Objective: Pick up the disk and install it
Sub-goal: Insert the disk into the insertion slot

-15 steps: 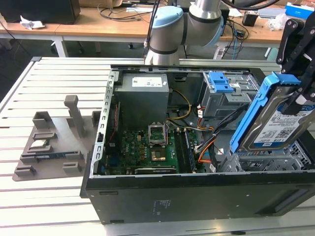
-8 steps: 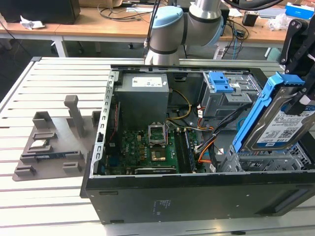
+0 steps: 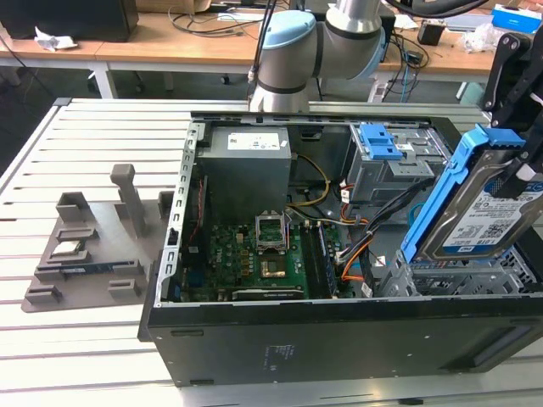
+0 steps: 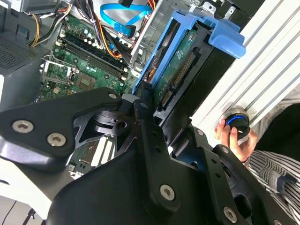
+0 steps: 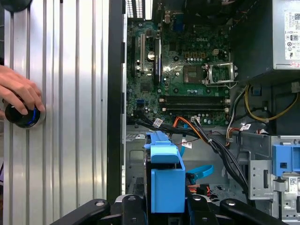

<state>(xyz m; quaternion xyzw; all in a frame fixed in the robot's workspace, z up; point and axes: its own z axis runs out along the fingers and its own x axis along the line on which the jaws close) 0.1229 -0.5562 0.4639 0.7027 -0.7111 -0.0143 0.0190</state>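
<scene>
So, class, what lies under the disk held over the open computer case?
The disk, tilted in the gripper, hangs over a grey metal bay and cables; the bay floor directly beneath is covered.

My slatted silver table (image 3: 85,127), open black computer case (image 3: 339,343) lying on it, grey holder tray (image 3: 89,254) alongside toward the exterior view's left, round knob (image 5: 21,117) on the slats under a hand (image 5: 18,89).

- Case (image 3: 339,339) open on top; motherboard (image 3: 254,254) reachable from above.
- Disk (image 3: 479,208) hangs tilted over bay at exterior view's right, taking up the room there.
- Cables (image 3: 365,246) crowd gap between motherboard and bay.
- Drive cage (image 3: 394,165) and power supply (image 3: 246,174) wall off far side.
- Person's hand (image 5: 18,91) rests on desk (image 3: 85,356) near case wall.
- Grey fixture (image 3: 93,246) occupies desk at exterior view's left.
</scene>
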